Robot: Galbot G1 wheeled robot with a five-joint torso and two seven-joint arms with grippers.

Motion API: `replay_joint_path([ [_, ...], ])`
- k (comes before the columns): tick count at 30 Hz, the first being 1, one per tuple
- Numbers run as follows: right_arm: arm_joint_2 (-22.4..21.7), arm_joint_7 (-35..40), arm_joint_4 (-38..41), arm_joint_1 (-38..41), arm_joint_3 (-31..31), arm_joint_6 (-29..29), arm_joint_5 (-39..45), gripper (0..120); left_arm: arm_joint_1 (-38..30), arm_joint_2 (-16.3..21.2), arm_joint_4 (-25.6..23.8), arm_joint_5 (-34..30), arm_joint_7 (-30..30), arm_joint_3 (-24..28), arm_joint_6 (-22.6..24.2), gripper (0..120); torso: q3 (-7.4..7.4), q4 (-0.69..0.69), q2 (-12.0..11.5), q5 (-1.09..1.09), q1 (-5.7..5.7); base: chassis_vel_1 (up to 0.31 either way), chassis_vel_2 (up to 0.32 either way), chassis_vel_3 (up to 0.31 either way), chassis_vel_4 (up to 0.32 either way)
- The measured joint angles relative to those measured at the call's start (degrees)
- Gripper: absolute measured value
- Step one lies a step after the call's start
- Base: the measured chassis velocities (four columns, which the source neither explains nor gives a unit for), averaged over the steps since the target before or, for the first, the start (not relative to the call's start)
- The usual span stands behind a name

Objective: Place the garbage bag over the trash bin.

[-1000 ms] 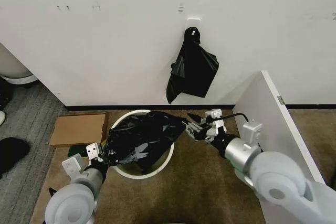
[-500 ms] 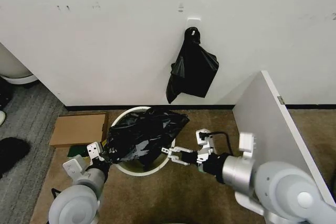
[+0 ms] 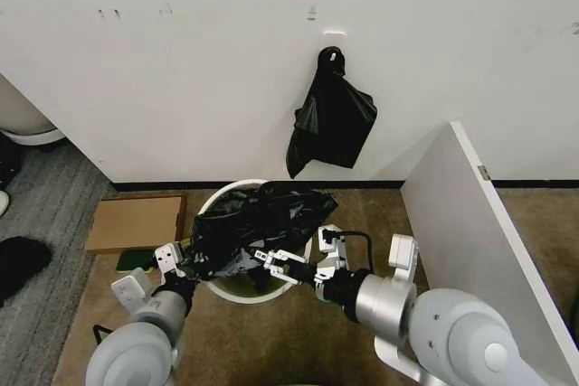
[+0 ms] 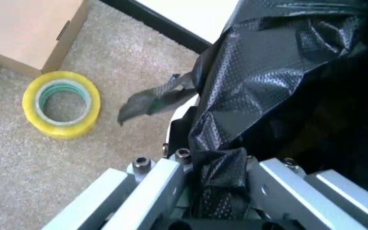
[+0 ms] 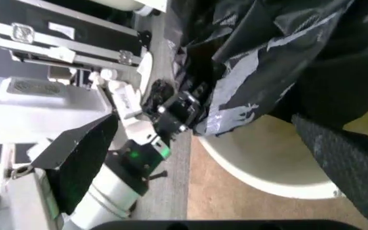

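One bag [image 3: 258, 223], black, glossy and crinkled, lies heaped across the mouth of the bin [image 3: 220, 198], which stands on brown carpet against the foot of a white wall [image 3: 181, 61]; the bag covers most of the opening and spills over the rim on the robot's left and at the far right, while the near rim remains bare. The left gripper [image 3: 184, 262] sits at the bin's left near edge, its fingers [image 4: 158, 179] pinched together on a fold of the bag, as the left wrist view shows the plastic bunched between the two metal bars. The right gripper [image 3: 271, 260] reaches over the near rim with its fingers spread apart, the tips just beside the bag's lower edge and clasping nothing. In the right wrist view the bag [image 5: 267, 57] hangs above the cream rim [image 5: 260, 167]. A yellow tape roll [image 4: 61, 104] lies on the carpet beside the bin, next to a flat cardboard box [image 3: 136, 221]. A smaller black bag bundle [image 3: 333, 119] hangs from a wall hook above. A white panel [image 3: 470, 223] stands to the right.
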Motion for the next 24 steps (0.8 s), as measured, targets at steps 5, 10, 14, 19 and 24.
replay_joint_path([
  [5,1.10,0.60,-1.62,1.18,-2.61,-1.23,-1.87,100,-0.24,0.02,0.00,0.58,0.29,0.52,-0.12,0,0.00,0.00,0.00,0.00,0.00,0.000,0.000,0.000,0.000],
  [10,1.91,0.85,-2.84,1.89,-3.80,-1.40,-3.38,100,-0.30,0.01,0.00,1.50,0.70,1.22,-0.14,0,0.00,0.00,0.00,0.00,0.00,0.000,0.000,0.000,0.000],
  [14,2.42,1.44,-3.20,2.37,-4.17,-1.16,-4.98,95,-0.18,-0.10,-0.01,2.68,1.19,1.97,-0.15,0,0.00,0.00,-0.01,0.00,0.00,0.000,0.000,0.000,0.000],
  [19,2.76,1.85,-3.54,2.39,-4.45,-1.14,-5.53,82,-0.29,-0.24,-0.01,2.81,1.30,2.16,-0.21,0,0.00,0.00,-0.02,0.00,0.00,0.000,0.000,0.000,0.000],
  [24,3.18,1.86,-3.79,1.92,-4.61,-1.14,-6.30,59,-0.61,-0.26,-0.10,2.82,1.31,2.22,-0.24,0,0.00,0.00,-0.02,0.00,0.00,0.000,0.000,0.000,0.000],
])
